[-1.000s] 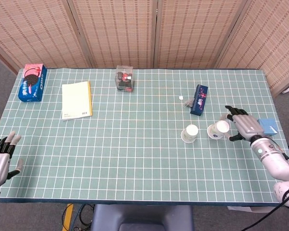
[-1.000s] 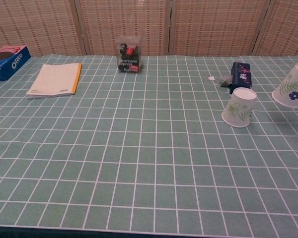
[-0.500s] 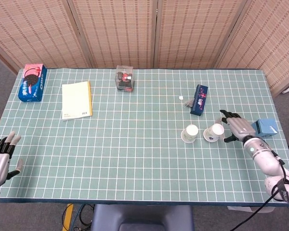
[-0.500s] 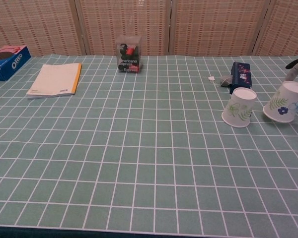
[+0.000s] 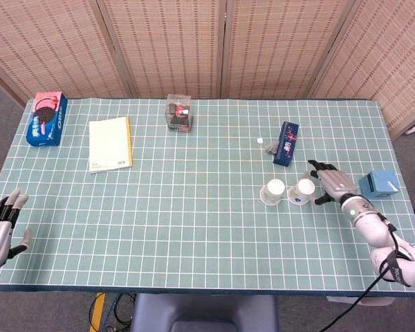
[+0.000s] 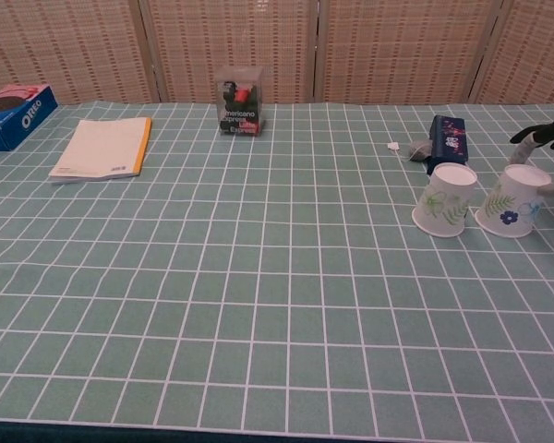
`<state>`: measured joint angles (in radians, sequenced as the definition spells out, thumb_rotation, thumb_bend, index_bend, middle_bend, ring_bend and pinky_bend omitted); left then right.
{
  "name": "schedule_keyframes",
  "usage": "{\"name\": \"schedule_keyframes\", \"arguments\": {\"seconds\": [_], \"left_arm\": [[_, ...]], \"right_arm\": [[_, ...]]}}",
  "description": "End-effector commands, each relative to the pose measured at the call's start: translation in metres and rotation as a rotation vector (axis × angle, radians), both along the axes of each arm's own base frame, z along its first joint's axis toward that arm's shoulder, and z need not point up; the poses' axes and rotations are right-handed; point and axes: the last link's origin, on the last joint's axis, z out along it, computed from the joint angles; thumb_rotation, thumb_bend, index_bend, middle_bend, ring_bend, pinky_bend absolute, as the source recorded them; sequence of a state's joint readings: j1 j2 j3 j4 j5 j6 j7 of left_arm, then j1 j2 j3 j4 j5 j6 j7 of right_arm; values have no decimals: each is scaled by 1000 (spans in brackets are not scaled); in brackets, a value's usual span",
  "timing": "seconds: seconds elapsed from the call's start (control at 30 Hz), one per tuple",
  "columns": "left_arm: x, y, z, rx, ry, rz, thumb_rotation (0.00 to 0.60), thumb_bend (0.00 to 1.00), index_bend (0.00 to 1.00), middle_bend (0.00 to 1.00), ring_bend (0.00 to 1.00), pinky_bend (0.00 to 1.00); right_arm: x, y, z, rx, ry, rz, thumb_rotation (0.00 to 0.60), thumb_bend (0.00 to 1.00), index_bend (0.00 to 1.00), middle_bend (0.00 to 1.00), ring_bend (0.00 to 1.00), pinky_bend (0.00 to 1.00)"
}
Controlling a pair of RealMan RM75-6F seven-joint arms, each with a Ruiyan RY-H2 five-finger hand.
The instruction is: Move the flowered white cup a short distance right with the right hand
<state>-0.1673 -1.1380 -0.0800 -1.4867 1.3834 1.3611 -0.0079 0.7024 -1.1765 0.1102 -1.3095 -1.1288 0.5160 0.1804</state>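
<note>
Fingers (image 5: 321,168) of the right hand (image 5: 334,183) are open beside the flowered white cup (image 6: 511,212), which is sitting upside down just right of the leafy cup (image 6: 445,199) on the counter (image 5: 194,228).

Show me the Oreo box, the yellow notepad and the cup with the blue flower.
Oreo box (image 5: 46,119), head view, its top face.
Yellow notepad (image 5: 110,143), head view, its cover.
Cup with the blue flower (image 6: 511,212), chest view, its side wall.

a woven reed folding screen (image 5: 221,45) stands behind the table (image 5: 194,228), its panels tan and finely ribbed. a green cloth with a white grid covers the tabletop. grey floor (image 5: 0,97) shows at the left, under even light.
</note>
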Motion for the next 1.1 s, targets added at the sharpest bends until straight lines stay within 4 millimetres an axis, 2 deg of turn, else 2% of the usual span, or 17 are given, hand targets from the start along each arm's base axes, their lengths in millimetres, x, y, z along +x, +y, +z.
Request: {"name": "schedule_keyframes", "arguments": {"seconds": [0.03,0.1,0.17,0.43,0.57,0.7,0.83,1.1], "left_arm": [[0,0,0,0,-1,0,600,495,0,0,0,0],[0,0,0,0,0,-1,600,495,0,0,0,0],[0,-1,0,-1,1,-2,600,496,0,0,0,0],[1,-1,-1,-1,4,-2,600,495,0,0,0,0],[1,-1,-2,-4,7,-4,600,495,0,0,0,0],[1,-1,-3,-7,10,-3,600,495,0,0,0,0],[1,0,-5,-18,15,-1,600,495,0,0,0,0],[2,2,-5,-22,13,-4,600,495,0,0,0,0]], "right_arm": [[2,2,2,28,3,-9,600,321,171,0,0,0],[5,3,5,41,-2,-11,600,295,66,0,0,0],[9,5,9,52,-5,-5,600,275,7,0,0,0],[29,19,31,24,-10,71,600,251,0,0,0,0],[45,34,50,-40,-38,137,600,243,0,0,0,0],[52,57,63,-114,-38,225,600,239,0,0,0,0],[42,83,66,-189,-14,280,600,239,0,0,0,0],[-8,128,55,-358,34,291,600,239,0,0,0,0]]}}
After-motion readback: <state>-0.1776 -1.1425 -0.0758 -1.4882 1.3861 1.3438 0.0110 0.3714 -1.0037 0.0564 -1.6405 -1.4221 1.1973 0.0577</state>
